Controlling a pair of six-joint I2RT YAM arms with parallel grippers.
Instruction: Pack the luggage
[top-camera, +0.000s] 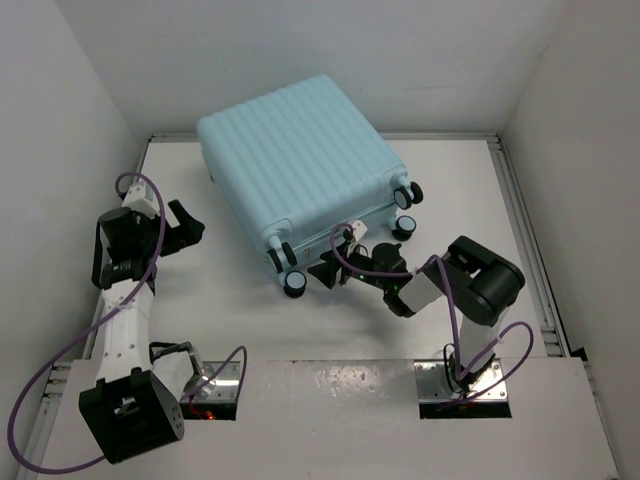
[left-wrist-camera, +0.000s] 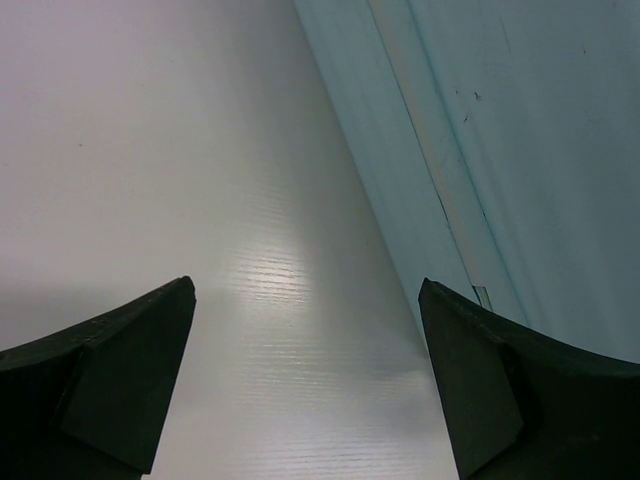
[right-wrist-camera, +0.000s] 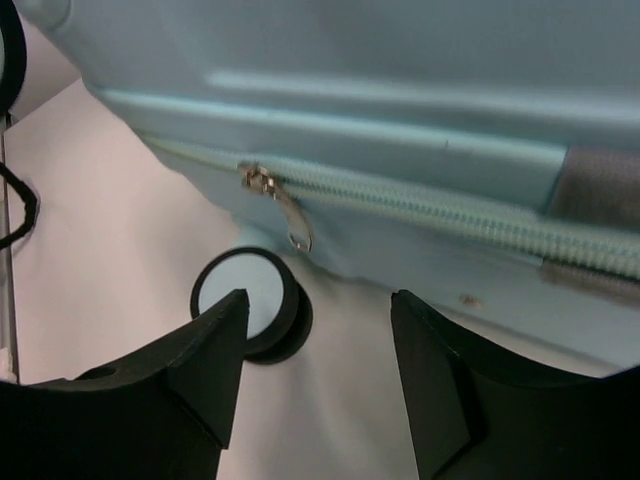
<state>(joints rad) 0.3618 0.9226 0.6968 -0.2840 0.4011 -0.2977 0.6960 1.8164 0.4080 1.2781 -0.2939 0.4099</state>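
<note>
Top view: the luggage (top-camera: 300, 160) lies shut on the white bench (top-camera: 210, 300), toward the far side, ribbed shell up, its black wheels (top-camera: 295, 283) on the edge that faces the arms; its far corner overlaps the back wall in this view, and whether it touches the wall cannot be told; the inside is wholly hidden. The left claw (top-camera: 188, 226) hangs to the left of the case, apart from it, fingers spread with nothing between them. The right claw (top-camera: 335, 262) sits just beside the wheeled edge; here it is dark on dark with a purple cable (top-camera: 345, 262) across it, so its fingers are hard to separate, and contact with the shell cannot be read.

Left wrist view: only two dark fingertips show, in the bottom corners, wide apart over bare bench; the aqua side of the case fills the upper right, cut off by the frame; the right-hand finger lies close to it, touching or not I cannot tell.

Right wrist view: the fingers stand spread and pinch nothing; beyond them the zip (right-wrist-camera: 450, 210) runs along the shell, its metal pull (right-wrist-camera: 292, 225) hanging down; one of the wheels is partly hidden behind the left-hand finger; a grey patch (right-wrist-camera: 600, 190) is cut off at the right edge and cannot be identified.
</note>
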